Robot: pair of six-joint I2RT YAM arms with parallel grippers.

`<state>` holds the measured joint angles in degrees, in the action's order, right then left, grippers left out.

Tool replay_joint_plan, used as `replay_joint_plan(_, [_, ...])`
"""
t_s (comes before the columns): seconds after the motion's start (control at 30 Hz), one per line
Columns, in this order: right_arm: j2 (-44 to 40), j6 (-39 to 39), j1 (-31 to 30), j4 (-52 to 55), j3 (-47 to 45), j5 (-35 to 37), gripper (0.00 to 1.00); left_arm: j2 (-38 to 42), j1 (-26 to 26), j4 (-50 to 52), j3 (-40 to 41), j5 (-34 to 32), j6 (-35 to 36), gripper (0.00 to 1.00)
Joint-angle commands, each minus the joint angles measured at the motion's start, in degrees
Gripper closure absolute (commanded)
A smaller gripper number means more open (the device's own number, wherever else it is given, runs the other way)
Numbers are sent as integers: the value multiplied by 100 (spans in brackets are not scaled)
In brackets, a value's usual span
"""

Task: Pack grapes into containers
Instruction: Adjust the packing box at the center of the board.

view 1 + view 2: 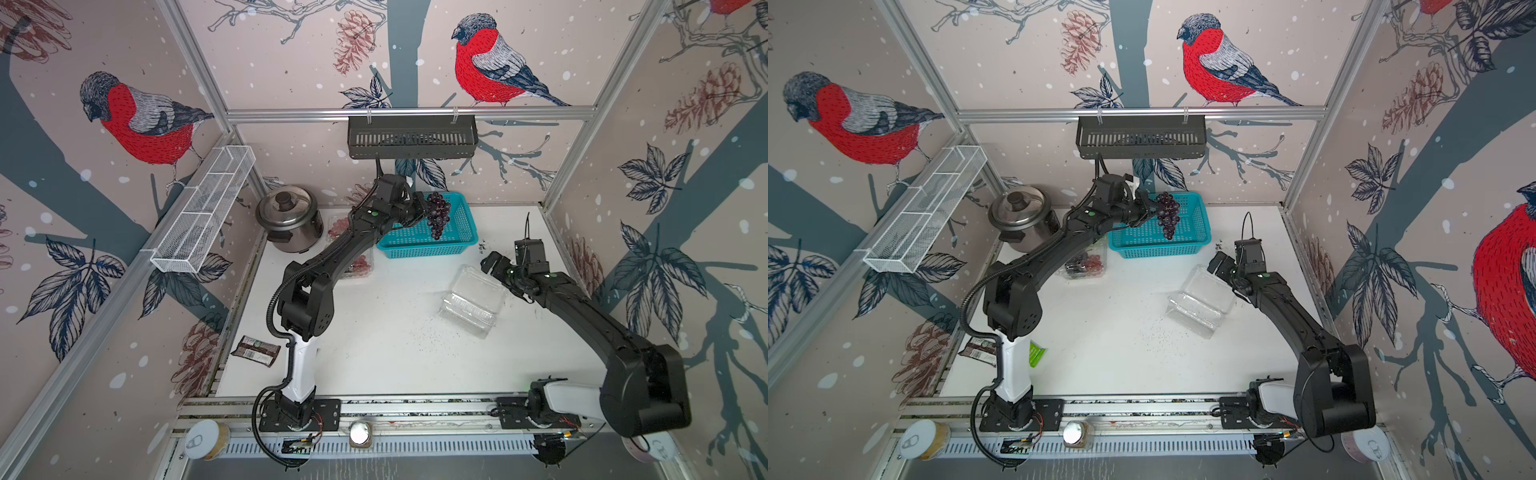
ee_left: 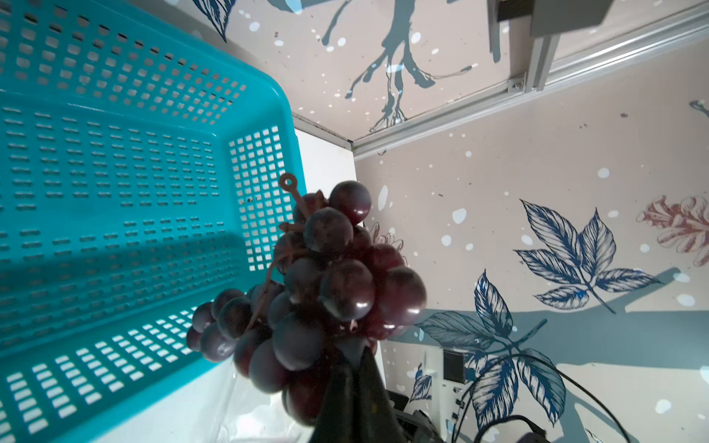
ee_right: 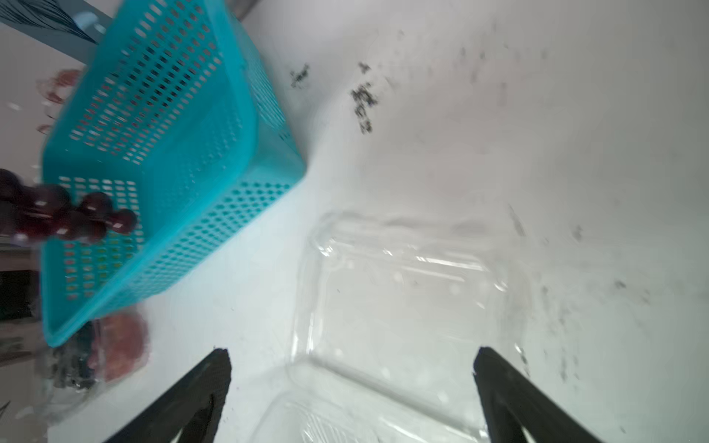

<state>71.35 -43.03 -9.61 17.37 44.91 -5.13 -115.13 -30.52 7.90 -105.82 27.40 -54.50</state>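
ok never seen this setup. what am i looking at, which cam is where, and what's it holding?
Two black robot arms stand at the near edge of a white table. Two pictures look down from overhead, nearly the same view; the other two come from cameras on the arms' wrists. The left gripper is shut on a dark grape bunch, hanging in the air by a teal basket; its wrist view shows the bunch close up. The right gripper is open, holding nothing, aimed at an open clear container. Also on the table: a steel rice cooker and clear packs with grapes beside it.
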Motion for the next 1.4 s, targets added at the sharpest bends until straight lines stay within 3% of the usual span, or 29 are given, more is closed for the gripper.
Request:
replay_joint_plan(0.0, [-377, -294, 10, 426, -471, 163, 0, 348, -147, -253, 271, 173, 226, 95])
replay_joint_plan(0.27, [-1035, -579, -39, 636, -1242, -252, 7, 914, -494, -321, 786, 197, 317, 96])
replay_joint_plan(0.43, [-1152, -768, -108, 497, -1608, -764, 26, 1069, -638, -353, 929, 158, 326, 96])
replay_joint_plan(0.53, [-1191, -991, -291, 307, -1770, -911, 31, 1084, -708, -360, 926, 143, 335, 96])
replay_joint_plan(0.9, [-1423, -1562, -587, -425, -2169, -900, 48, 1111, -815, -403, 1067, 109, 308, 96])
replay_joint_plan(1.17, [-1687, -1490, -421, -901, -2208, -605, 68, 1159, -823, -429, 1142, 115, 271, 95])
replay_joint_plan(1.37, [-1697, -1268, -393, -1144, -2314, -245, 75, 1209, -900, -614, 1336, 189, 152, 95])
